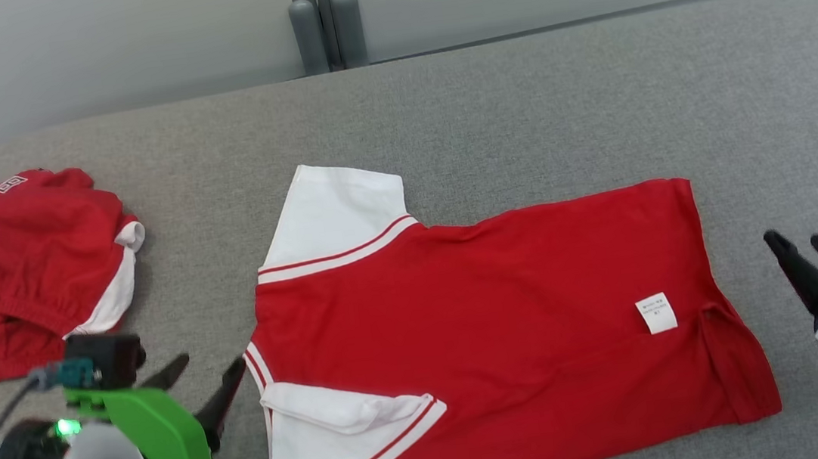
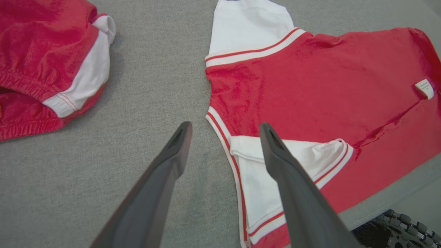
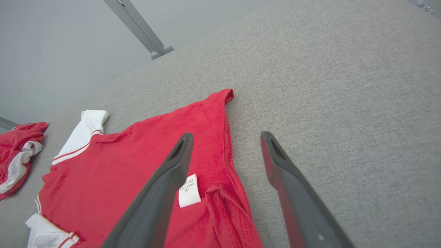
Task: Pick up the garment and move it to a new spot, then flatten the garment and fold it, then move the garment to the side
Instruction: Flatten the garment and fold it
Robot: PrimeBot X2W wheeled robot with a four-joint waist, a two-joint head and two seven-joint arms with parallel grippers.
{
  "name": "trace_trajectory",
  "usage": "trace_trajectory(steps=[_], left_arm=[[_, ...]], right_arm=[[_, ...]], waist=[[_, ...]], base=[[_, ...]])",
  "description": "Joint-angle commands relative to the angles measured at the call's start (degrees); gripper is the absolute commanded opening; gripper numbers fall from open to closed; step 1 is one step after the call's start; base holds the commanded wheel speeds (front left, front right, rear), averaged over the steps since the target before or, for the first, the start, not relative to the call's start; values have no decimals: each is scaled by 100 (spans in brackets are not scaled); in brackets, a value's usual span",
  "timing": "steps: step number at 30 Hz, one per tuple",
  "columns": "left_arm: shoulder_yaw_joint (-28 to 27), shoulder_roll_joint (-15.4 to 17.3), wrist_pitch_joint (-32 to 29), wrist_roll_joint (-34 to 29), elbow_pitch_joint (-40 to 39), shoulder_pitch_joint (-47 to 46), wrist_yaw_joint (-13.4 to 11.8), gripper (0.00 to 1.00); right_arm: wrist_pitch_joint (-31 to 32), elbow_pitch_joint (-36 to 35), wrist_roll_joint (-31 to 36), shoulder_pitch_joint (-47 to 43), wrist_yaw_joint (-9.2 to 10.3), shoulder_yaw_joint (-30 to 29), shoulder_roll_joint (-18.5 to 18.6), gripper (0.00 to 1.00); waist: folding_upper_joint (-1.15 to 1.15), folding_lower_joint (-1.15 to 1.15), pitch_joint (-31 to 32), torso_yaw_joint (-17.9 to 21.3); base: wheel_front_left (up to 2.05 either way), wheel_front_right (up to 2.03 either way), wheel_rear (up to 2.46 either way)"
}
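Left gripper (image 1: 209, 364) and right gripper (image 1: 798, 239) gape empty; best pinch the red T-shirt (image 1: 478, 306) by its rumpled sleeve (image 1: 338, 419), tugging outward.

The grey upholstered worktop (image 1: 517, 96) is coarse woven cloth, matt and slightly rough. The red short-sleeved shirt with white sleeves (image 1: 478, 306) is soft knit cloth with a faint sheen; its small white label (image 1: 656, 313) looks like smooth printed fabric. The crumpled red and white shorts (image 1: 9, 256) are similar cloth, gathered along an elastic band. The left claw (image 2: 224, 126) and right claw (image 3: 226, 135) have smooth, matt dark plastic fingers (image 2: 162, 179); the green wrist bracket (image 1: 161, 438) is glossy plastic
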State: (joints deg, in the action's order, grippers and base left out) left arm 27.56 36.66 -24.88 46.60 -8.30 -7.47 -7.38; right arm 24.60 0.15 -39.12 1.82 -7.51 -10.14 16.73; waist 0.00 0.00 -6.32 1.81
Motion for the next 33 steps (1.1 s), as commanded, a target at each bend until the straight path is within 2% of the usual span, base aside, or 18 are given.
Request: trace_trajectory(steps=[1, 7, 9, 15, 24, 33], left_arm=[[-32, 37, -97, -25, 56, -367, 108, 100], [56, -70, -860, 179, 727, -2024, 742, 100], [137, -195, -1116, 203, 1084, -2622, 952, 100], [423, -495, -1430, 72, 2129, -3804, 1296, 100], [813, -744, -1527, 25, 3336, -4908, 1472, 100], [1302, -738, -1551, 292, 3970, -5507, 1495, 100]], right_arm=[[-34, 68, 56, 284, 4, -24, -23, 100], [163, 623, 299, 1561, 4, 253, -25, 100], [237, 902, 382, 1985, 4, 333, -29, 100], [301, 1570, 550, 2784, 4, 699, -43, 100], [162, 2355, 466, 3544, 4, 1217, -104, 100], [62, 2796, 165, 3882, 4, 1921, -119, 100]], waist=[[0, 0, -260, 58], [0, 0, -820, 166], [0, 0, -1016, 215], [0, 0, -1476, 405], [0, 0, -2044, 739], [0, 0, -2333, 961]], base=[[0, 0, 0], [0, 0, 0], [0, 0, 0], [0, 0, 0], [0, 0, 0], [0, 0, 0]])
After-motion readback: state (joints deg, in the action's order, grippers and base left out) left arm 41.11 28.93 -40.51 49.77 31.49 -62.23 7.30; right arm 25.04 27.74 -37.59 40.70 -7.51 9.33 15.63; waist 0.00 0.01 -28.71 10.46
